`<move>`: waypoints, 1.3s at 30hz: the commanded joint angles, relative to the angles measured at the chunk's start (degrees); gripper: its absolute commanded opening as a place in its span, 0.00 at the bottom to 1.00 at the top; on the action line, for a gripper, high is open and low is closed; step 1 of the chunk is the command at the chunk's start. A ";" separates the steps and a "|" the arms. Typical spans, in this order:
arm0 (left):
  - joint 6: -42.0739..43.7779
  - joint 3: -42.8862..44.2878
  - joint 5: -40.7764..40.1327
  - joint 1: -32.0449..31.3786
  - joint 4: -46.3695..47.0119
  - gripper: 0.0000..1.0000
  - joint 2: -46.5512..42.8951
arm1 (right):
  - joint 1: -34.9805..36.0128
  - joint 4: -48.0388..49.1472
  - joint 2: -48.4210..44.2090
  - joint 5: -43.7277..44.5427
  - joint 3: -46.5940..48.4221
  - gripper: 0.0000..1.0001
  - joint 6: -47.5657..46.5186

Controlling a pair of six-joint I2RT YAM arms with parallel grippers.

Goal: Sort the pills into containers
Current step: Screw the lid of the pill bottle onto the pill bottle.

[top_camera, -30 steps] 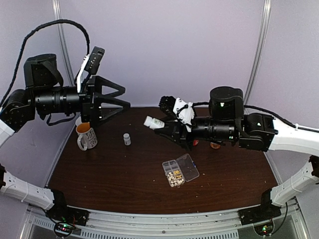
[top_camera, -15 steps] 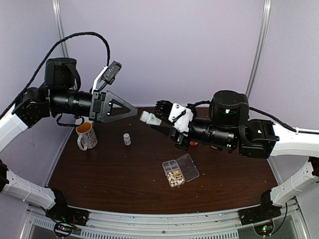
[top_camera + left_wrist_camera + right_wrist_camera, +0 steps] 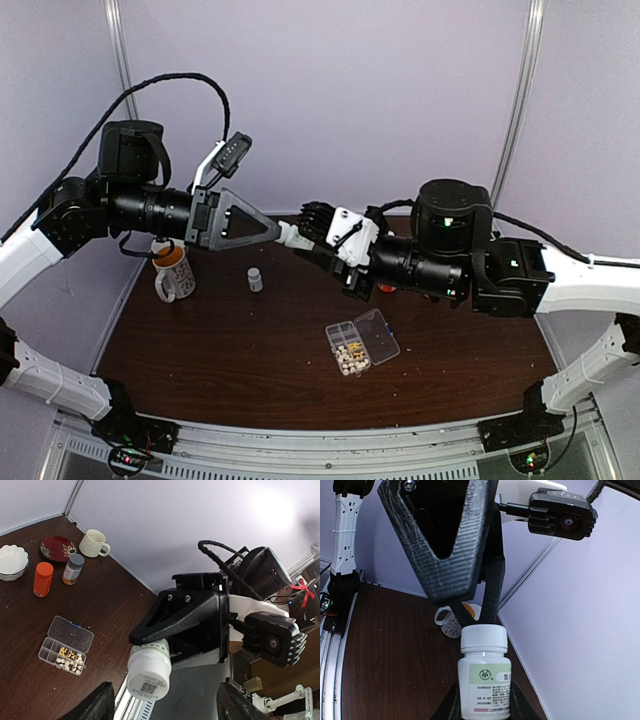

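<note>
My right gripper [image 3: 318,243] [image 3: 484,702] is shut on a small white bottle [image 3: 293,236] [image 3: 485,680] with a green label, held in the air with its cap pointing at the left arm. My left gripper [image 3: 275,232] [image 3: 165,701] is open, its fingers standing on either side of the bottle's white cap [image 3: 149,672] with gaps on both sides. The clear organizer box [image 3: 362,343] [image 3: 65,645] lies open on the table below, with cream pills [image 3: 348,355] [image 3: 70,657] in its near cells.
A mug [image 3: 172,272] and a tiny grey-capped bottle [image 3: 255,280] stand at the table's left. The left wrist view shows an orange bottle [image 3: 43,579], a grey-capped amber bottle [image 3: 73,569], a red saucer [image 3: 57,547], a white bowl [image 3: 11,562] and a cream mug [image 3: 95,542].
The left arm swung right and its jaws narrowed somewhat. The right arm carried the white bottle up and left until its cap came between the left fingers.
</note>
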 commanded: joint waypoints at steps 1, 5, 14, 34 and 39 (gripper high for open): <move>-0.50 -0.10 1.08 0.31 2.83 0.72 0.14 | 0.68 0.24 0.92 1.03 2.66 0.00 -0.51; -0.17 0.28 0.92 0.36 2.42 0.68 0.42 | 0.87 -0.33 1.76 1.46 3.13 0.00 -0.82; 0.60 1.26 0.84 0.35 0.69 0.48 1.19 | 1.08 -1.56 2.76 2.78 4.04 0.00 -0.90; 21.21 4.53 -1.71 0.14 -5.43 0.00 1.91 | -4.43 -10.64 4.97 -24.21 11.97 0.00 19.54; 26.00 4.36 -5.10 -0.09 -5.55 0.00 1.66 | -6.82 -9.42 4.89 -31.72 11.58 0.00 25.27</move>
